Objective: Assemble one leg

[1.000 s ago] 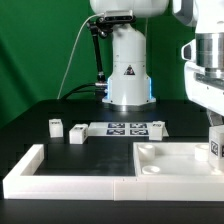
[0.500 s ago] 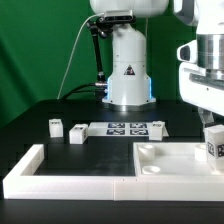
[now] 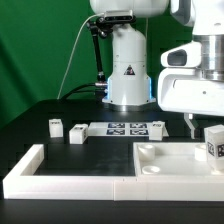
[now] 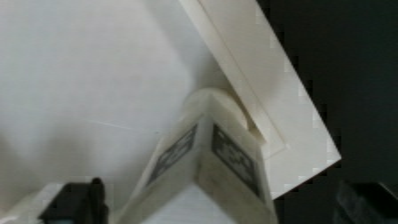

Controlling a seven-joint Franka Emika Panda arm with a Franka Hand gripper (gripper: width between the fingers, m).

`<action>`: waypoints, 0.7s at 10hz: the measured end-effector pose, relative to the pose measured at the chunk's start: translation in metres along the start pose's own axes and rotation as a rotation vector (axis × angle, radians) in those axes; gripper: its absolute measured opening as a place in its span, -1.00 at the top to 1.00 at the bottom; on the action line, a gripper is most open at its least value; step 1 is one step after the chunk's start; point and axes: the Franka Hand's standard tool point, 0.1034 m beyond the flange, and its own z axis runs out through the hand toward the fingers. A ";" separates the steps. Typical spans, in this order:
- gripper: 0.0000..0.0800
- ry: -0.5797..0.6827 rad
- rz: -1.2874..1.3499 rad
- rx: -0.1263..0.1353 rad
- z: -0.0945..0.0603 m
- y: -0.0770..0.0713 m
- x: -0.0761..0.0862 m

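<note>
The gripper's (image 4: 222,201) jaws stand wide apart and hold nothing; one dark finger (image 3: 190,122) hangs just above and beside the leg (image 3: 213,143), not touching it. The leg stands on the square panel (image 3: 170,162), tag facing the camera, near the table's edge at the exterior view's right. The L-shaped border wall (image 3: 60,178) runs along the front edge. Two more small white blocks (image 3: 56,126) (image 3: 77,133) sit close together toward the left edge, beside the marker board (image 3: 125,128).
</note>
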 end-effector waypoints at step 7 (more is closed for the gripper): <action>-0.59 0.002 -0.591 0.003 0.000 0.002 0.002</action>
